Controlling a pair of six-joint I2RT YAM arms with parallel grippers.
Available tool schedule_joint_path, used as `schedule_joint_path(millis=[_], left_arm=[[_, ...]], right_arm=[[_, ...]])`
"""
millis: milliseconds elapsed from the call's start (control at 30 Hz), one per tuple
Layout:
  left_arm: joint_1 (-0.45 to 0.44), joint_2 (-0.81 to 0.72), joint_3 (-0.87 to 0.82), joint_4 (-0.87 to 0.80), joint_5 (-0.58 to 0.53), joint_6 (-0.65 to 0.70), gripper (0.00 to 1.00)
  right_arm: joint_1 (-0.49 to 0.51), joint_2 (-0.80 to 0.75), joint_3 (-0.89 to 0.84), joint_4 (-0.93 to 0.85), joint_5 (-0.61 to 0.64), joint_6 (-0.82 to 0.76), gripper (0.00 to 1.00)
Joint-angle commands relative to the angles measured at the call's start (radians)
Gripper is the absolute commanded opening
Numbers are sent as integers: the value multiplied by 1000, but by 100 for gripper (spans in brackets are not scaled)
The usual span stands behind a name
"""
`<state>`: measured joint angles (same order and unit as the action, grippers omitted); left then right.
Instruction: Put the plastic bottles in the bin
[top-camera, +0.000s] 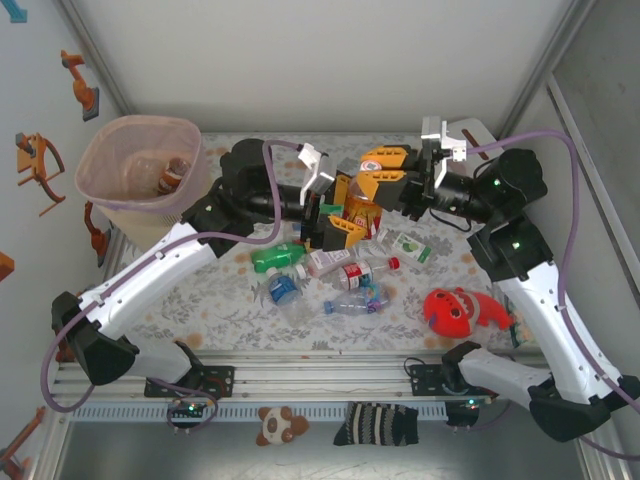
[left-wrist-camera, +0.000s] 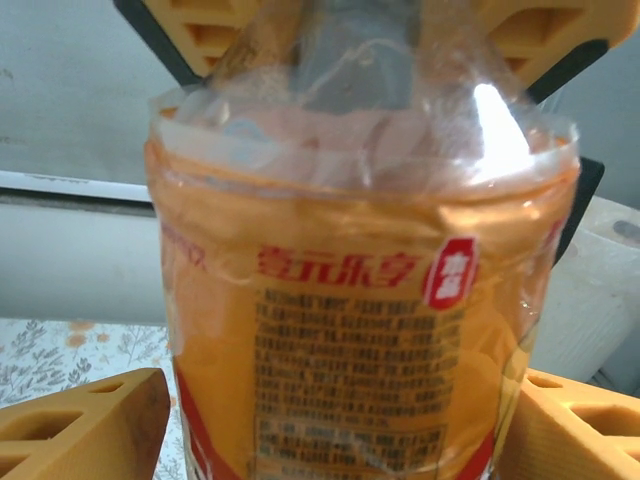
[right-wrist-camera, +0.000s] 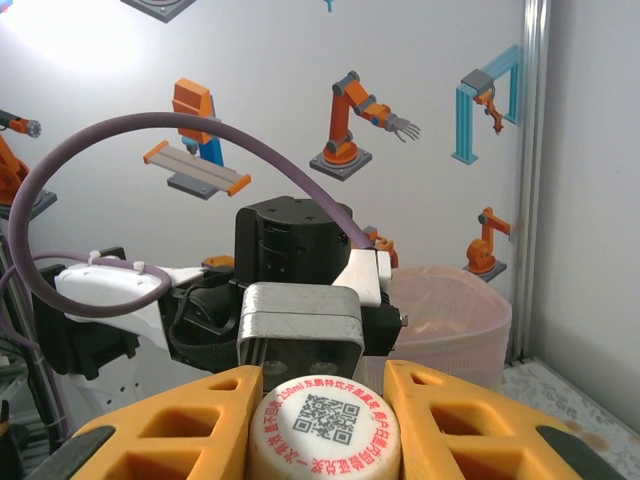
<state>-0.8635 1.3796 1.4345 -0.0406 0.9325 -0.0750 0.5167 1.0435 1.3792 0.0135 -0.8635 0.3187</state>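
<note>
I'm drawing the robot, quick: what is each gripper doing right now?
Left gripper: around the clear plastic bottle with the orange label; cannot tell if it grips.
Right gripper: closed on that bottle's white cap.

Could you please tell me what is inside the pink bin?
A brownish bottle shows inside the bin, near its right wall. Whatever lies under it, or deeper, cannot be made out.
</note>
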Motion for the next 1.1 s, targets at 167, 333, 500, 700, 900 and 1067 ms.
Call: schedule_joint_path(millis=[167,333,500,700,900,1067], left_arm=[[-3,-11,23,74,57,-28,77],[-3,5,38,87,87,-51,68],[-4,6,38,86,88,-46,65],[-3,-2,41,55,66,-20,59],[6,-30,41,-3,22,20,56],[31,-74,23,-56,-50,44,56]], right_arm=[[11,-17,26,30,-9,13,2],[13,-16,27,29,-7,12,2],[14,-17,29,25,-1,9,3],[14,-20,28,13,13,4,13],[14,-32,47,-56,66,-33,51],[15,-64,67,-168,161,-106,75]])
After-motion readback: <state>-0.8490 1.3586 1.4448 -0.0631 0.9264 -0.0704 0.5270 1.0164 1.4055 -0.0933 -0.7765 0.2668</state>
